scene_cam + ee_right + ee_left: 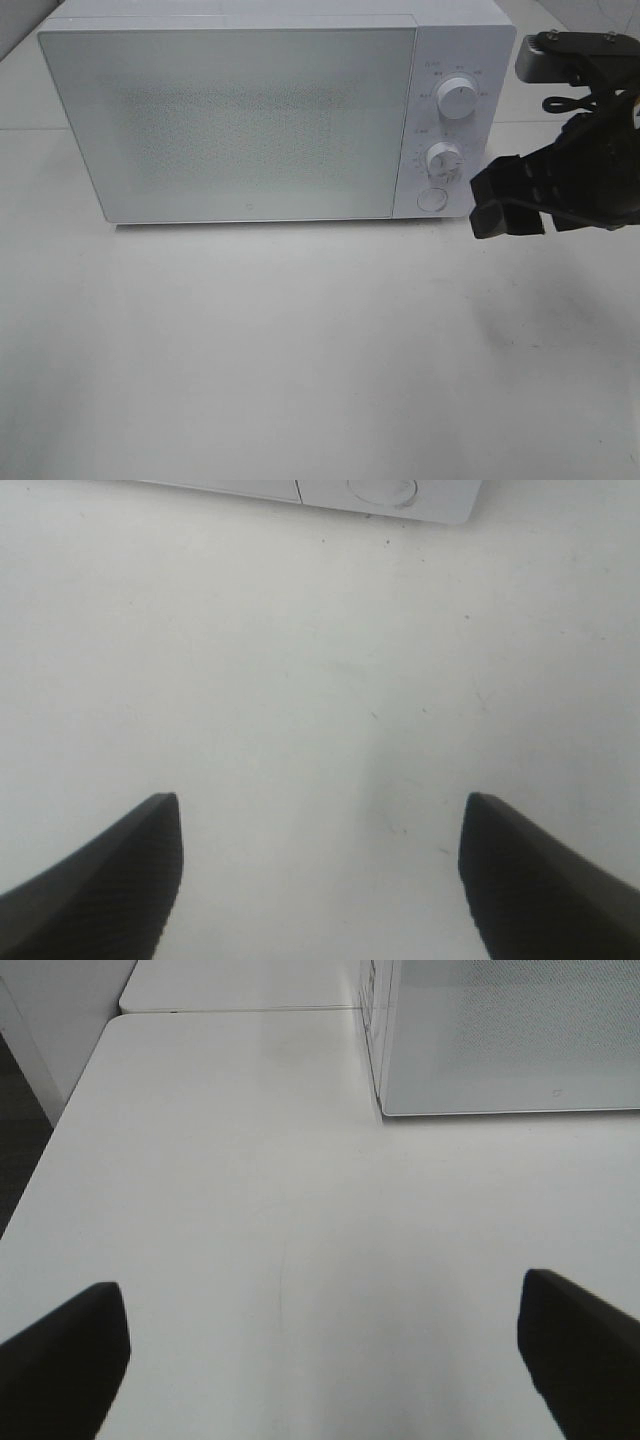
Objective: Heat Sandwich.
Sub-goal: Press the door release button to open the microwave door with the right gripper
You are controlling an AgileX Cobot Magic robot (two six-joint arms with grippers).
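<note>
1. Bench [320, 380]: white, bare in front of the microwave [230, 110].
2. Microwave: at the back of the bench, frosted door [240, 120] closed.
3. Right end effector [320, 820]: hangs over the bench just right of the microwave's control panel. Fingers spread wide, nothing btwn them.
4. Left end effector [320, 1300]: low over the bench, left of the microwave. Spread fully, nothing held.
5. Controls: two knobs [457, 101] stacked, w/ a round button [432, 199] below.
6. Sandwich: not seen in any view. It may sit behind the frosted door, can't tell.
   - Handling (judgement): prob. light and soft, and its layers could slide.
   - Pinch gently across the bread's outer faces near mid-height, not by a corner or the filling.
</note>
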